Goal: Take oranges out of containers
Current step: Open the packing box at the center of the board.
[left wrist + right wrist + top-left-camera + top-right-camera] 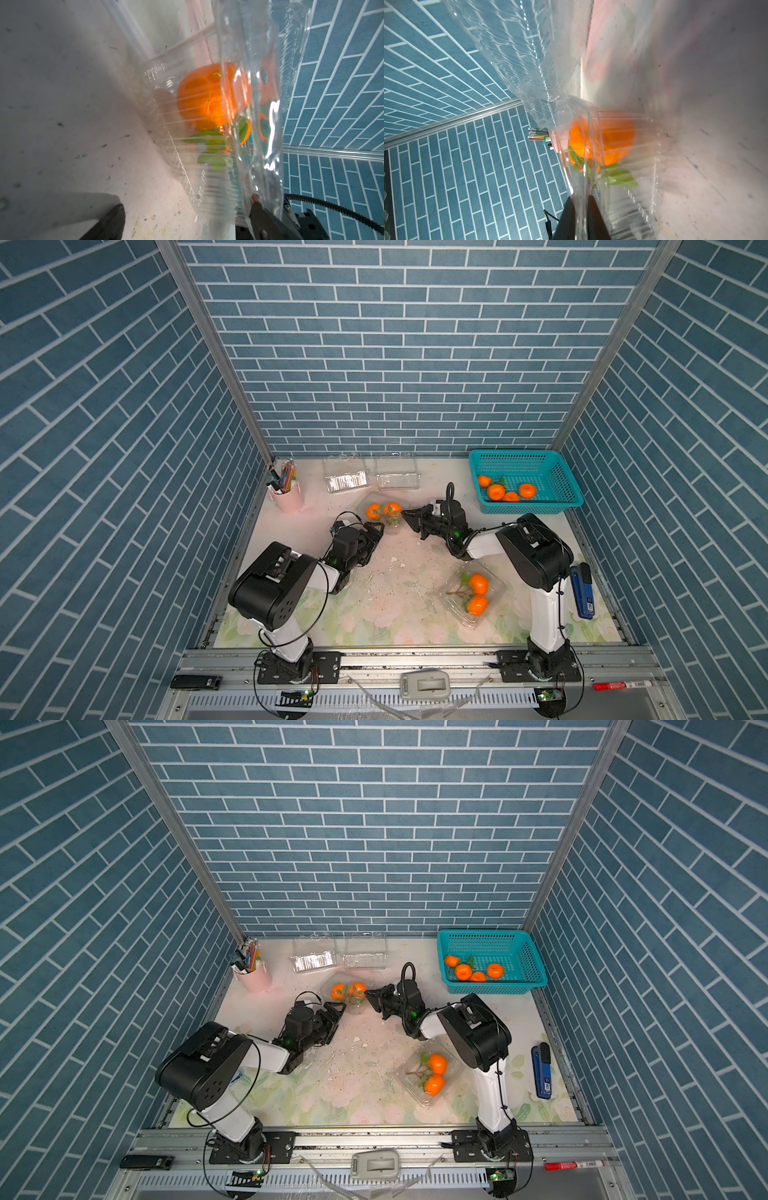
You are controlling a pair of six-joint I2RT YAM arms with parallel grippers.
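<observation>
Everything turns on the clear container point(391, 527) in the middle of the table point(407, 572), the one lying between my two grippers. Its two oranges point(373, 511) sit side by side inside it, so its long axis runs crosswise, from my left arm's side to my right arm's side.

My right gripper point(405, 513) is at the right end of that axis. It is pinched almost shut on a thin sheet of clear plastic, which the right wrist view shows passing between its fingers point(566, 218). I take that sheet for the edge of the lid point(259, 83), which stands lifted off the tray.

My left gripper point(376, 536) is just beside the container's long side, the side facing my bases. It is spread wide and holds nothing; I cannot tell whether it touches the plastic. From there the nearer orange point(207, 95) lies straight ahead beyond the ribbed wall, its green leaves point(207, 145) on my side of it.

So I judge the left gripper to be the nearer and the free one. It would have to go in across the short axis, over that wall. A second container point(492, 585), also holding two oranges, lies well apart from this one, towards my right base.
</observation>
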